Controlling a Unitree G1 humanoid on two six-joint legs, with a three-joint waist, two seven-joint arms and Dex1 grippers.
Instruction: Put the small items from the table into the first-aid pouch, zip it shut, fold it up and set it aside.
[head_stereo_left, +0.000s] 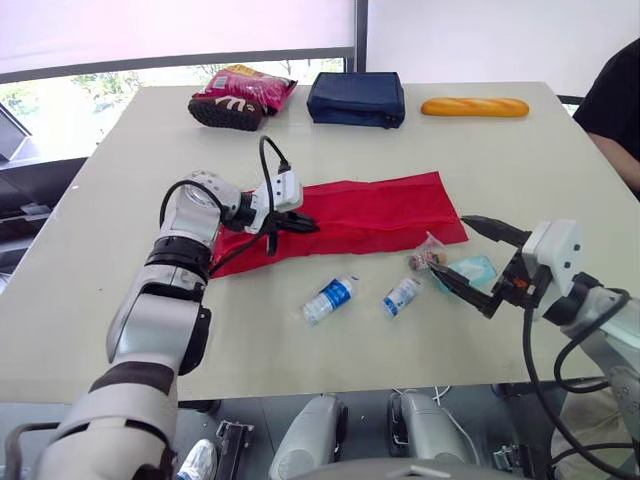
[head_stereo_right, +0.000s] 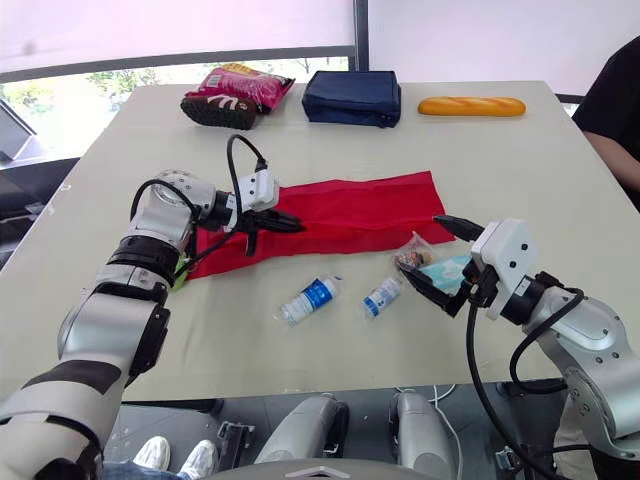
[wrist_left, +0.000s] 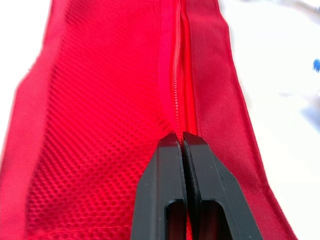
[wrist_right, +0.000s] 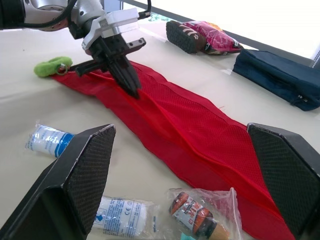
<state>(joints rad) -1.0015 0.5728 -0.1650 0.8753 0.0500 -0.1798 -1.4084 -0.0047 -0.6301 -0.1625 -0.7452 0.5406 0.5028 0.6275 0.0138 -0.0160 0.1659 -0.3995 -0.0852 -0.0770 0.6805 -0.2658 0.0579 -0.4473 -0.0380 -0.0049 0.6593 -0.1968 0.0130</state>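
Left pincer (head_stereo_left: 310, 226) has its two black fingers (wrist_left: 165, 200) pressed together. The zip line of the long red fabric pouch (head_stereo_left: 380, 212) runs straight in between their tips, so it grips the pouch at the zip, a little left of the pouch's middle. The pouch lies flat and stretched out across the middle of the frame on the pale table (head_stereo_left: 100, 250), with its mesh side up.

Right pincer (head_stereo_left: 448, 244) is in the lower right of the frame, with its fingers wide apart and holding nothing. The right end of the pouch is just beside its upper finger. A small clear plastic bag with a brown and orange item inside (wrist_right: 200, 217) lies between the two fingers, and a teal packet (head_stereo_left: 475, 268) is just beside the bag.

Two small white rolls with blue labels (head_stereo_left: 330, 298) (head_stereo_left: 402, 295) lie below the pouch, near the lower centre. A small green fuzzy thing (wrist_right: 50, 66) lies at the pouch's left end.
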